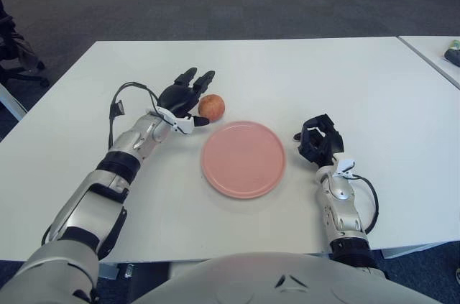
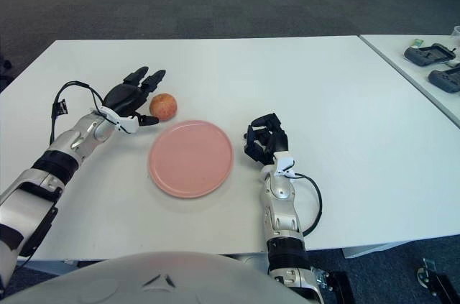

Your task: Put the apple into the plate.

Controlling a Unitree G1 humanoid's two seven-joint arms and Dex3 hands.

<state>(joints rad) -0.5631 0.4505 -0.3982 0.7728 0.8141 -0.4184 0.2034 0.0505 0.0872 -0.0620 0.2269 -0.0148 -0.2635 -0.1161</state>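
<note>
Fingers (image 1: 192, 78) of the black three-finger left hand (image 1: 183, 97) are spread wide and nothing is gripped by them. The small round red-and-yellow apple (image 1: 211, 106) is seen just to the right of this hand, on the white rectangular table (image 1: 287, 67), close beside the open palm; the thumb is stretched out below the fruit (whether it actually touches the skin cannot be told from either eye view). The two upper fingers are pointed away from the robot, past the apple's left side.

The apple is placed just beyond the far-left rim of the round flat pink plate (image 1: 243, 158), close to it but outside it, and the plate itself is shown bare.

The black three-finger right hand (image 1: 319, 139) is seen to the right of the plate, near its rim, with its fingers curled inward and nothing held in them.
</note>
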